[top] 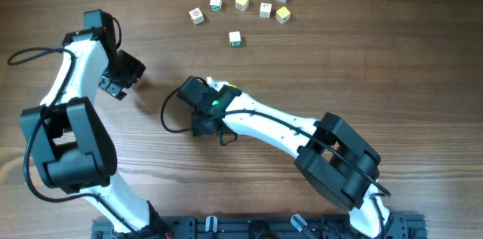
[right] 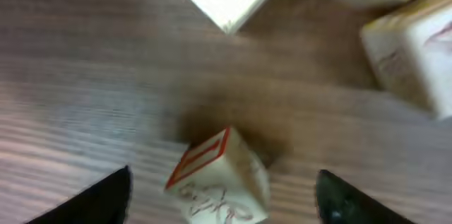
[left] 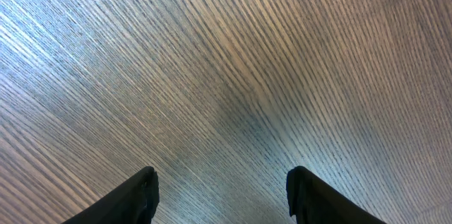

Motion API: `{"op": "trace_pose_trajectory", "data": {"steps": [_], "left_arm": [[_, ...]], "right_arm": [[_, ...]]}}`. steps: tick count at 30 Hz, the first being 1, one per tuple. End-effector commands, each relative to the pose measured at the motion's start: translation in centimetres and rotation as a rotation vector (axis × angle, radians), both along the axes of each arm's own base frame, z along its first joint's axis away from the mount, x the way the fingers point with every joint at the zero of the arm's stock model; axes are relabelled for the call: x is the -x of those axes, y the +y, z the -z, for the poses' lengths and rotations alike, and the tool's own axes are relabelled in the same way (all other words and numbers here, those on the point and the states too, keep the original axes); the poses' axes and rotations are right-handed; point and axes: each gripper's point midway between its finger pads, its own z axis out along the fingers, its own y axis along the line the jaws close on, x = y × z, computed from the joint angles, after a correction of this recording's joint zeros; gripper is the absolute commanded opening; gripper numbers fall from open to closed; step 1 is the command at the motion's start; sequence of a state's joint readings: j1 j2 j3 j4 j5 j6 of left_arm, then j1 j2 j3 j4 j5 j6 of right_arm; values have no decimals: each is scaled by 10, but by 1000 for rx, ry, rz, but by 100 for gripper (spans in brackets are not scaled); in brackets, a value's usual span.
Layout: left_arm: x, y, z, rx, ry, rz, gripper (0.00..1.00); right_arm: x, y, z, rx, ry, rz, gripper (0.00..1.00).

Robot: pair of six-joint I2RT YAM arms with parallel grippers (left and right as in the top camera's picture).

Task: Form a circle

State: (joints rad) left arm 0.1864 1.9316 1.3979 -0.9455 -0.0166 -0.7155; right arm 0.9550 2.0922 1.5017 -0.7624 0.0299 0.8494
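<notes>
Right fingers (right: 106,199) stand spread wide, released. A red-edged cube (right: 219,178) sits on the worktop (right: 85,75) between them, touching neither, and it looks tilted. Beyond it we see three blurred cubes of the circle (right: 413,51): one white, one yellow-edged, one pale. From overhead the right wrist covers nearly all of this. Only a white and yellow sliver peeks out at mid-worktop, well apart from the loose scatter of cubes (top: 241,1) near the far edge. Left fingers (left: 134,199) are likewise parted and grasp nothing, with only wood grain between them. Overhead we find them off to the left, away from every cube.
</notes>
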Motion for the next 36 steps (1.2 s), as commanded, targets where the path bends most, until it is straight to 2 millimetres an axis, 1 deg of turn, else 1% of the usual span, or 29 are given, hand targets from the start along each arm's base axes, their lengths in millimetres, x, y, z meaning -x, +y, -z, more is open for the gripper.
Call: {"op": "trace_pose_trajectory", "data": {"steps": [1, 3, 5, 8, 12, 14, 15, 16, 19, 20, 22, 26, 27, 31, 34, 36], "left_arm": [[-6, 0, -11, -2, -34, 6, 61], [-6, 0, -11, -2, -34, 6, 61], [-6, 0, -11, -2, -34, 6, 61], [-6, 0, -11, -2, -34, 6, 61], [-6, 0, -11, -2, -34, 6, 61], [-6, 0, -11, -2, -34, 6, 61], [-6, 0, -11, -2, -34, 6, 61], [-6, 0, -11, -2, -34, 6, 61], [-6, 0, -11, -2, -34, 6, 61], [-6, 0, -11, -2, -34, 6, 61], [-6, 0, -11, -2, -34, 6, 61], [-6, 0, -11, -2, -34, 6, 61], [-6, 0, -11, -2, -34, 6, 61], [-6, 0, -11, -2, -34, 6, 61], [-6, 0, -11, -2, -34, 6, 61], [-6, 0, -11, -2, -34, 6, 61]], "right_arm": [[22, 16, -11, -105, 118, 40, 100], [30, 21, -12, -136, 168, 46, 100], [32, 23, -12, -143, 183, 46, 100], [28, 22, -9, -133, 161, 51, 100], [13, 15, -7, -91, 75, 64, 100], [11, 14, -7, -77, 51, -10, 99], [11, 14, -8, -68, 37, -73, 98], [9, 12, -7, -60, 27, -119, 93], [3, 7, -7, -47, 8, -194, 85], [1, 6, -7, -46, 7, -192, 85], [0, 5, -7, -45, 8, -188, 80], [0, 5, -7, -46, 9, -184, 64], [0, 5, -7, -46, 9, -184, 62], [0, 5, -7, -46, 9, -184, 50], [-4, 2, -7, -34, -2, -143, 43], [-8, 0, -7, -25, -14, -116, 43]]}}
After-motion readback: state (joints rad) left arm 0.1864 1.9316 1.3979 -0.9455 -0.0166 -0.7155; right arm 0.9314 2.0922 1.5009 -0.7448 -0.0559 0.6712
